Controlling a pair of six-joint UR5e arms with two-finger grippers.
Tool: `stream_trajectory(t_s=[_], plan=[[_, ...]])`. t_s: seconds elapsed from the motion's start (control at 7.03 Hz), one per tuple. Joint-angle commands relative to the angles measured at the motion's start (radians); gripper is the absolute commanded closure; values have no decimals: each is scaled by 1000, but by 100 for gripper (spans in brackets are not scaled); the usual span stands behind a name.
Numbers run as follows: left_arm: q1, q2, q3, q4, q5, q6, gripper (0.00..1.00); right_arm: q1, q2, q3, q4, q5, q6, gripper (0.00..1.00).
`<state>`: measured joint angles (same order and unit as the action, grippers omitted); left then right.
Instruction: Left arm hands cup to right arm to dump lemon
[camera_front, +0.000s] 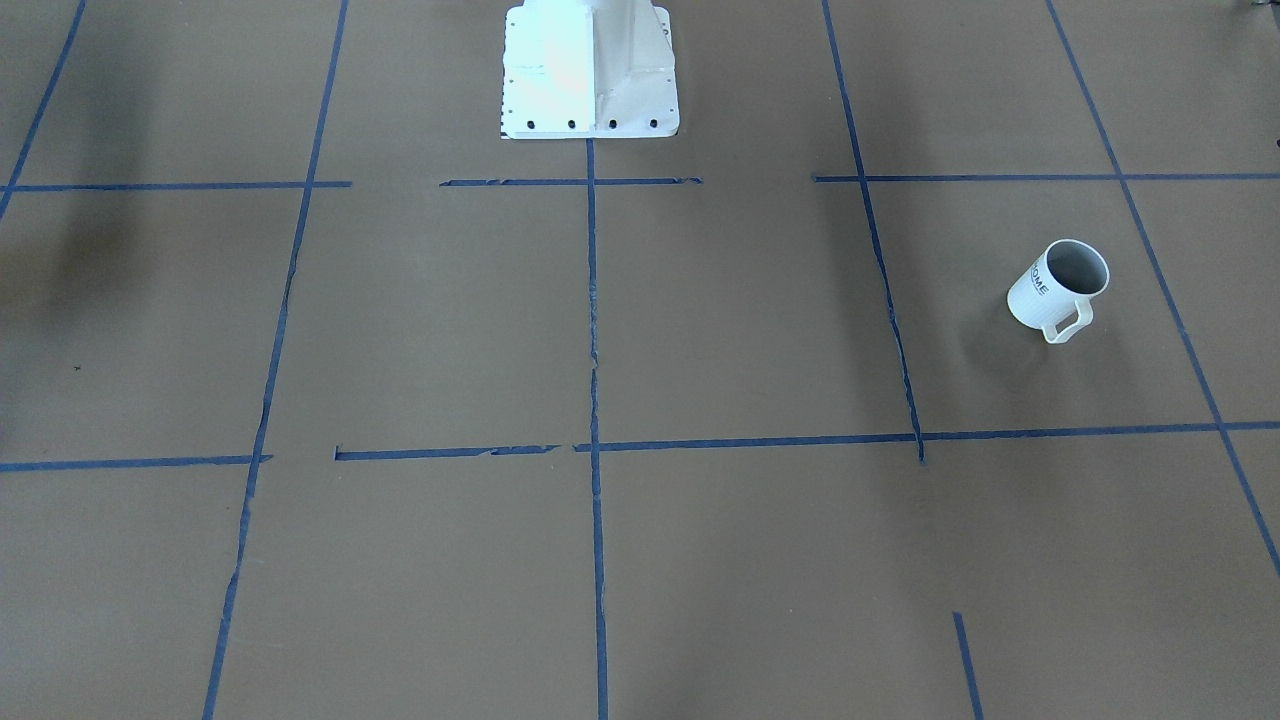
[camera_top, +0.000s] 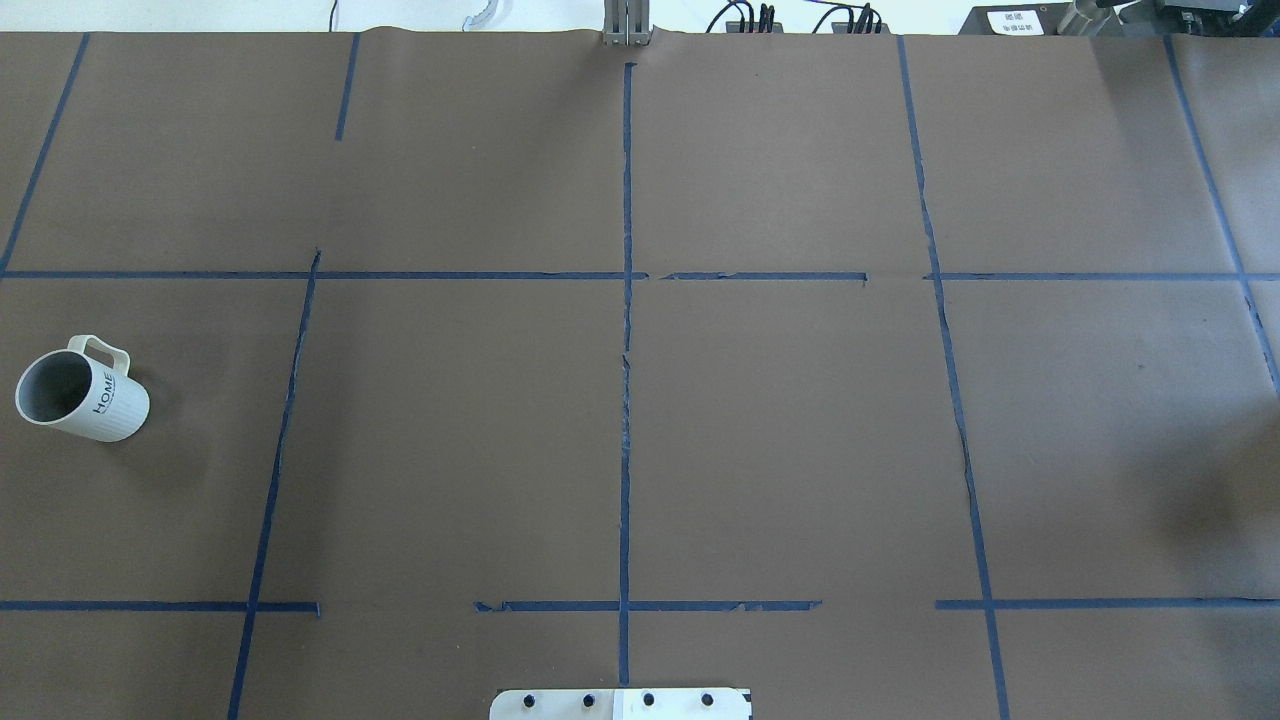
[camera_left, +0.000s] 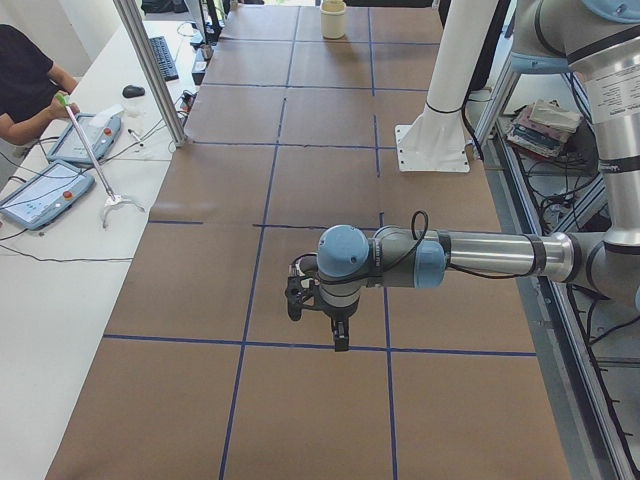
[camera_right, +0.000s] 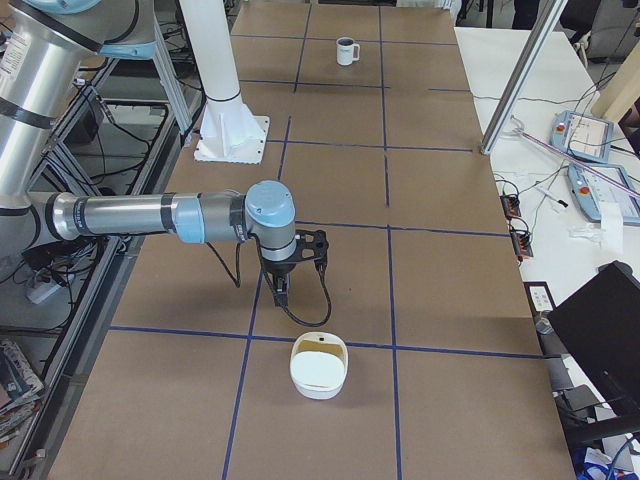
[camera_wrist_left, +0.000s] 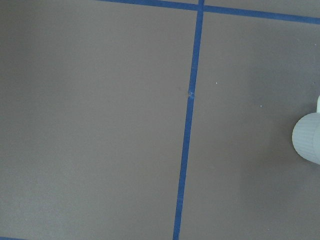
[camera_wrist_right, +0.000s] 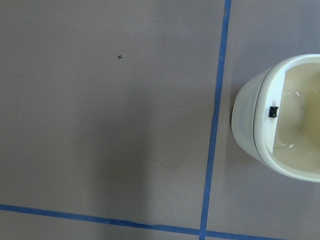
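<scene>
The cup (camera_front: 1058, 290) is a white ribbed mug with "HOME" lettering. It stands on the brown table, tilted in the camera's perspective, with its handle toward the operators' side. It also shows at the far left of the overhead view (camera_top: 82, 392), far off in the exterior right view (camera_right: 346, 50), and as a ribbed white edge in the left wrist view (camera_wrist_left: 307, 144). Its grey inside shows no lemon. The left gripper (camera_left: 339, 338) hangs above the table; I cannot tell if it is open or shut. The right gripper (camera_right: 281, 296) hangs above the table near a white bowl; I cannot tell its state either.
A cream-white bowl (camera_right: 320, 367) stands on the table by the right gripper and also shows in the right wrist view (camera_wrist_right: 282, 120). The white robot pedestal (camera_front: 590, 70) stands at the table's robot side. An operator (camera_left: 25, 80) sits at a side table with tablets.
</scene>
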<state>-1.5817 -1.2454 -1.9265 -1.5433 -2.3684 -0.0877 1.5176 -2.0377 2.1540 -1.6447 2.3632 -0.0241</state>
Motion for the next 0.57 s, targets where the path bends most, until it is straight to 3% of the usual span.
stream_trajectory(t_s=[0.0, 0.43], plan=[[3, 12, -32, -4, -3, 23, 0, 44, 8, 14, -91, -4, -34, 0], [6, 9, -32, -9, -37, 28, 0, 44, 8, 12, -83, 4, -31, 0]])
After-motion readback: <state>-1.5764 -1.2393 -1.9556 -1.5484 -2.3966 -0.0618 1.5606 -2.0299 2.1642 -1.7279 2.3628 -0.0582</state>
